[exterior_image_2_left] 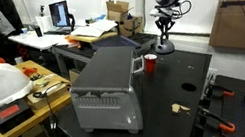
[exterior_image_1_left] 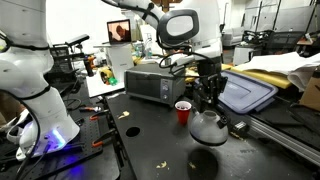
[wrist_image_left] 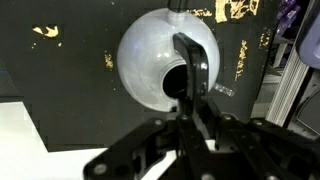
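Gripper (wrist_image_left: 186,88) pinched narrow on the round, glossy silver-white pot (wrist_image_left: 145,55) by its black handle (probably light, hollow, slippery)

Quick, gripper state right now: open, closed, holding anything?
Gripper: closed on the round silvery vessel, fingers on its black handle.

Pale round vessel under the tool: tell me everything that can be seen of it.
The pale round vessel is a smooth, milky-white bulb, glass or plastic by its sheen, with one dark round opening facing the wrist camera. It appears to be held up above the black tabletop, near a red plastic cup in an exterior view. The tool hangs right over it, a dark handle crossing beside the opening. The handle appears to be pinched.
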`<state>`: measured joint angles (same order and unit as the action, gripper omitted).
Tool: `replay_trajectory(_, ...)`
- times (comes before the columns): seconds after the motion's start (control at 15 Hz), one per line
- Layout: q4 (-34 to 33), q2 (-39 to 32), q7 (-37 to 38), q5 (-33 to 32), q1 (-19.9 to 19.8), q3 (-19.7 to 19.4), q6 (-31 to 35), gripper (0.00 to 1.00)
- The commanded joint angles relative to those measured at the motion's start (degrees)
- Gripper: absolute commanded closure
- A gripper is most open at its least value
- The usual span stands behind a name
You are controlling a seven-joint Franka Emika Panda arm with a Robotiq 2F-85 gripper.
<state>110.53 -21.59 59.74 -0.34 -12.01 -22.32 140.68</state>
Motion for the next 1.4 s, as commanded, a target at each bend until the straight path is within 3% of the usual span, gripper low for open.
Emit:
replay_trajectory(0.0, 4.38, 4.42, 0.53, -2.86, 1.43, -0.25, -0.24, 0.95)
replay_trajectory(0.87, 7.41, 8.20, 5.45, -9.76, 5.15, 0.33, 1.01, 0.95)
replay_trajectory(1.33, 5.63, 7.23, 12.15, -14.22, 6.74, 0.47, 1.73, 0.95)
